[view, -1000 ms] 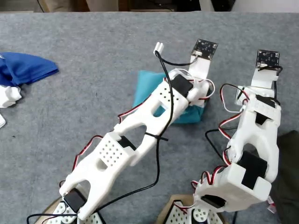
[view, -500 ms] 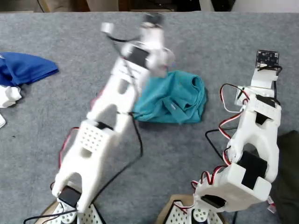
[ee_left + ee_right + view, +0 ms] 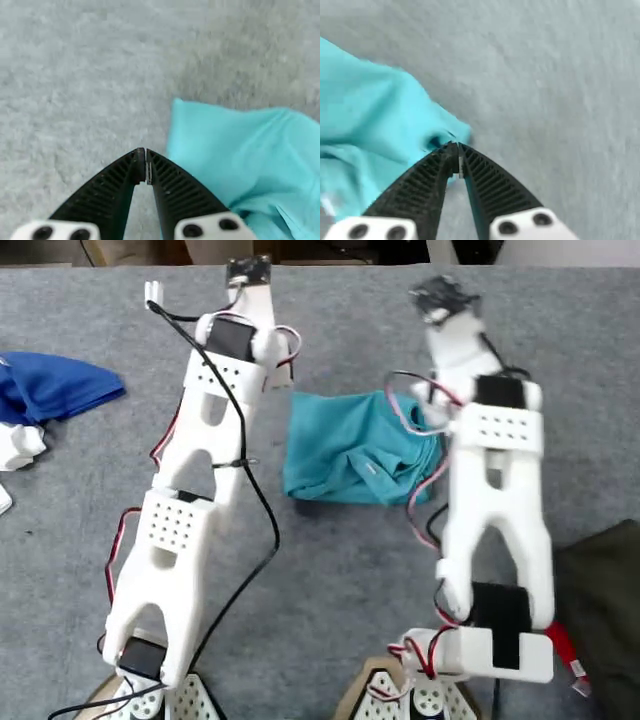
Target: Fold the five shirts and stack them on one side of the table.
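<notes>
Beside the teal shirt (image 3: 235, 150), wrist views show left fingers (image 3: 120, 185) and right fingers (image 3: 427, 182) pinched shut, empty.

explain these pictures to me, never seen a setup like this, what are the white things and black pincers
The white things are robot arms, a left arm and a right arm, on a grey table. One picture looks down from above. The other two come from a camera on each arm's wrist, so the black pincers are the left gripper and right gripper. Both are shut. A crumpled teal shirt lies between the arms, and a blue shirt lies off to one side.
</notes>
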`<state>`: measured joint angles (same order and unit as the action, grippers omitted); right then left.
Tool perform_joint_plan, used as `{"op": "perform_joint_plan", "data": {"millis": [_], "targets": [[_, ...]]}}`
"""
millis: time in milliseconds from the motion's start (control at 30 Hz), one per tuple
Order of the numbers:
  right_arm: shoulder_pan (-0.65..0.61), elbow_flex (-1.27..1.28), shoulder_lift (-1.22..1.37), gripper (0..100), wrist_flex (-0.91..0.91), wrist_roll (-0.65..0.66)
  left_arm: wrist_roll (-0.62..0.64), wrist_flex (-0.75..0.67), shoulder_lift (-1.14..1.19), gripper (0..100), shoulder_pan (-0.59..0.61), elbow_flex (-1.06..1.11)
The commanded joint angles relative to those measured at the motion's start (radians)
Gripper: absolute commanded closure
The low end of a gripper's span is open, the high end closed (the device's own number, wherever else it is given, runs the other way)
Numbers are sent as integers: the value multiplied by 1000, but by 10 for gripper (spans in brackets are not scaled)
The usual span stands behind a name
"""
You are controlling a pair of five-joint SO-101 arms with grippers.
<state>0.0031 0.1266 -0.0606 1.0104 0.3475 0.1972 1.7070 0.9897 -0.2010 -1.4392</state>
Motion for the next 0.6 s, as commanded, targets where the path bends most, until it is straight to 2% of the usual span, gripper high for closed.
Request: {"op": "perform_joint_plan", "data": {"millis": [0, 167, 433, 567], "targets": [[-94, -96, -5, 994, 11, 8, 41, 5, 64, 980, 92, -129], [-105, -211, 196, 994, 8, 2, 110, 15, 193, 980, 201, -236], [-22, -504, 578, 994, 12, 0, 126, -14, 260, 980, 212, -233], [33, -680, 720, 994, 25, 9, 92, -29, 263, 980, 219, -233]]}}
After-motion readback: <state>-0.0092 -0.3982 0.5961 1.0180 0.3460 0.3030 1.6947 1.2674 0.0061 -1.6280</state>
